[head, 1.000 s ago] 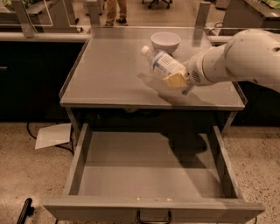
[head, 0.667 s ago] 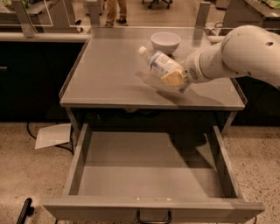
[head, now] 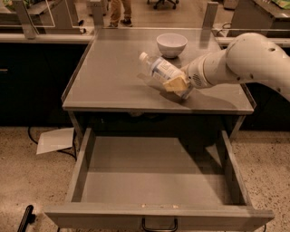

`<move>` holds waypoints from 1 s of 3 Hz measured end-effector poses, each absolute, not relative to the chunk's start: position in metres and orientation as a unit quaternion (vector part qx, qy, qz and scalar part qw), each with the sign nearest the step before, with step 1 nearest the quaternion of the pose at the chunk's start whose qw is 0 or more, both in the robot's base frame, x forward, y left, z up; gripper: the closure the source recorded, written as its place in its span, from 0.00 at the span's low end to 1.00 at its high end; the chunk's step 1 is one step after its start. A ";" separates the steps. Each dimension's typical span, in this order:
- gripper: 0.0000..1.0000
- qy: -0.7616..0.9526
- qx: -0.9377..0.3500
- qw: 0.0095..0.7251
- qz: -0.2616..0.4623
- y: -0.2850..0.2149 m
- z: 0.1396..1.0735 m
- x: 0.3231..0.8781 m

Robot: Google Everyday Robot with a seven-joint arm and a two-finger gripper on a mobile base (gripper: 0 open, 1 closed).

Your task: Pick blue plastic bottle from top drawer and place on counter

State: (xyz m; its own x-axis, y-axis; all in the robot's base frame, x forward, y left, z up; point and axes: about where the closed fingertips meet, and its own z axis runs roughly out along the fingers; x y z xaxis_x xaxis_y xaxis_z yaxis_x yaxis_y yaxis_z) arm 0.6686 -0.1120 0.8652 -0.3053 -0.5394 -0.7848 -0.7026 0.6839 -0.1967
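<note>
Drawer handle [head: 159, 224]: a dark loop at the middle of the drawer front, at the bottom edge of the view.
Top drawer [head: 149, 179]: pulled out toward the camera below the counter, with its flat grey bottom and tall sides in plain view.
Floor: speckled; a white sheet of paper [head: 55, 140] lies to the left of the drawer, with a dark cable [head: 34, 136] beside it.
Counter [head: 108, 77]: a broad grey metal top above the drawer, with thin raised rails along its sides.
Arm [head: 244, 59]: white, reaching in from the right across the counter's right half.
Gripper [head: 180, 87]: over the counter right of centre, near its front edge, closed around the lower end of the bottle; a yellowish finger pad [head: 172, 83] presses on the bottle's side.
Blue plastic bottle [head: 159, 70]: in the gripper's grasp over the counter, tilted, its white cap pointing up and to the left. Whether its base touches the surface cannot be told.
White bowl [head: 171, 44]: upright on the counter behind the bottle, near the far edge and apart from it.
Background: a person's legs [head: 120, 11] beyond the counter.
</note>
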 end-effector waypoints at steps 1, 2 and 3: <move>0.81 0.803 -0.387 0.444 0.092 -0.112 0.865 0.669; 0.58 0.803 -0.387 0.444 0.092 -0.112 0.865 0.669; 0.34 0.803 -0.387 0.444 0.092 -0.112 0.865 0.669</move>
State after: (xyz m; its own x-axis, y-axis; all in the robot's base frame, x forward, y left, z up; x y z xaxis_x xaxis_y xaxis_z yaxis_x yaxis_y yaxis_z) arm 0.6687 -0.1116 0.8645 -0.3052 -0.5397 -0.7846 -0.7035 0.6831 -0.1963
